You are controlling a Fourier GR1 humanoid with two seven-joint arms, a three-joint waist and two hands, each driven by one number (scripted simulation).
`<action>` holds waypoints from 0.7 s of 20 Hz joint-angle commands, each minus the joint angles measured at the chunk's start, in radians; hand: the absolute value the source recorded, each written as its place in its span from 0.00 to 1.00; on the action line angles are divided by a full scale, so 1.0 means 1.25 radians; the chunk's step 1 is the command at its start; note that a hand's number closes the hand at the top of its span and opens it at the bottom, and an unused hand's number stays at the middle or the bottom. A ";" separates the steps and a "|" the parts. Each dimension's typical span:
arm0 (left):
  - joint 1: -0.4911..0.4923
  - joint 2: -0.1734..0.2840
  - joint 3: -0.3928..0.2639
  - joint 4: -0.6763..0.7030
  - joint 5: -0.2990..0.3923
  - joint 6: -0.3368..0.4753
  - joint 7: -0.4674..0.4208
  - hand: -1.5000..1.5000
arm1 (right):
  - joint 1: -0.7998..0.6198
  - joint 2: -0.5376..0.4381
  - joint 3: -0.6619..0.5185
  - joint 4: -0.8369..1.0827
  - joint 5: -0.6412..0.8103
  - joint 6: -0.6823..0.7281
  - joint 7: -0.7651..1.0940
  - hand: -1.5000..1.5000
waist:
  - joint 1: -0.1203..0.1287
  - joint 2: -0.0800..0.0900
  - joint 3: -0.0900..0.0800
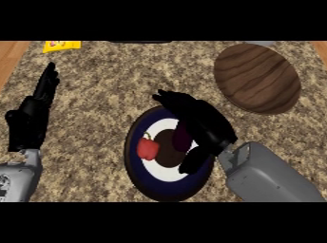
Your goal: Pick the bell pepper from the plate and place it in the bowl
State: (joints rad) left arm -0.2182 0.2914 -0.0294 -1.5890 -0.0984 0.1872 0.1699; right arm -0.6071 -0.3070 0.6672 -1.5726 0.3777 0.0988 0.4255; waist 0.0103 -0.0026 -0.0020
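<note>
While your right hand (198, 126) hangs over the plate (141, 182), the bell pepper (148, 148) sits untouched on the plate's left half, at about nine o'clock from its dark centre. The hand's fingers are spread and only slightly bent, with nothing in them; the thumb droops toward six o'clock across the plate's right side. You can see that the palm covers the plate's right and upper part and not the pepper itself, so the hand looks to be staged above the eggplant, ready to close on it. The dark shape under the palm is the eggplant.

Your left hand (32, 116) rests open at nine o'clock on the counter (103, 85), fingers pointing up toward twelve, well apart from the plate and out of the working path.

The wooden bowl (257, 78) waits at about two o'clock from the plate, near enough for one carry. A yellow item (61, 45) lies at the far edge, around eleven o'clock.

My judgement: the grasp is not yet made; you need to close the hand on the eggplant.
</note>
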 commanded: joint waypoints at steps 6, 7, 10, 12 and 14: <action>-0.010 0.007 0.030 0.012 0.009 -0.031 0.003 0.50 | -0.118 0.185 0.028 0.149 0.026 0.158 0.125 0.00 | -0.001 0.003 0.001; -0.016 -0.038 -0.013 -0.001 -0.034 0.014 0.013 0.50 | -0.118 0.188 0.028 0.168 0.026 0.177 0.127 0.00 | -0.002 0.003 0.001; 0.013 -0.016 0.029 0.028 0.002 -0.023 -0.029 0.50 | -0.110 0.237 0.051 0.193 0.068 0.192 0.188 0.00 | -0.003 0.002 0.001; 0.001 -0.020 0.020 -0.005 -0.014 -0.012 0.002 0.50 | -0.126 0.242 0.048 0.253 0.083 0.212 0.188 0.00 | 0.000 0.002 0.001; -0.017 -0.010 0.024 0.005 -0.028 -0.015 0.008 0.50 | -0.110 0.244 0.067 0.260 0.096 0.217 0.216 0.00 | -0.004 0.002 0.001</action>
State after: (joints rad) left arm -0.2279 0.2699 -0.0090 -1.5861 -0.1195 0.1740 0.1776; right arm -0.7347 -0.0386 0.7353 -1.2990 0.4675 0.3255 0.6301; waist 0.0084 0.0004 -0.0004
